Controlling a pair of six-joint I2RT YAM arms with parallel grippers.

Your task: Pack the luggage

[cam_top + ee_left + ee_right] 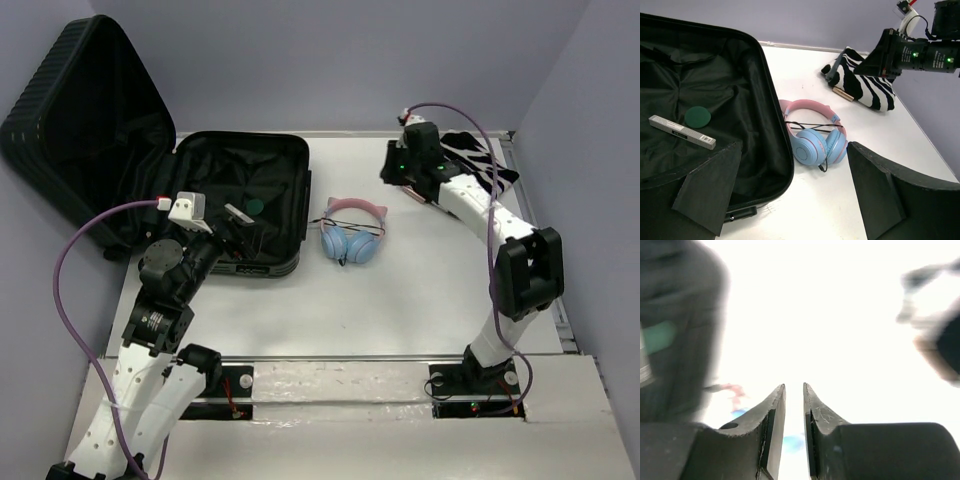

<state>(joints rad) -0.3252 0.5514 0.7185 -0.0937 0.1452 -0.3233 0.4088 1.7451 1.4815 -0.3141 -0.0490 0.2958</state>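
Observation:
The luggage (290,150) lies open at the back left, its ribbed lid (85,110) leaning against the wall; the left wrist view shows its black lining (700,75). A green disc (697,116) and a slim white box (682,132) lie inside. Pink-and-blue headphones (352,235) (815,137) sit on the table right of it. My left gripper (240,235) (792,147) hangs open and empty over the luggage's near right corner. My right gripper (402,182) (794,386) hovers by a zebra-striped pouch (480,160) (865,87), jaws a narrow gap apart with nothing between them.
A small tan tube (842,93) lies against the pouch's near side. Purple walls close in the table at the back and both sides. A raised metal rail (400,358) runs along the near edge by the arm bases.

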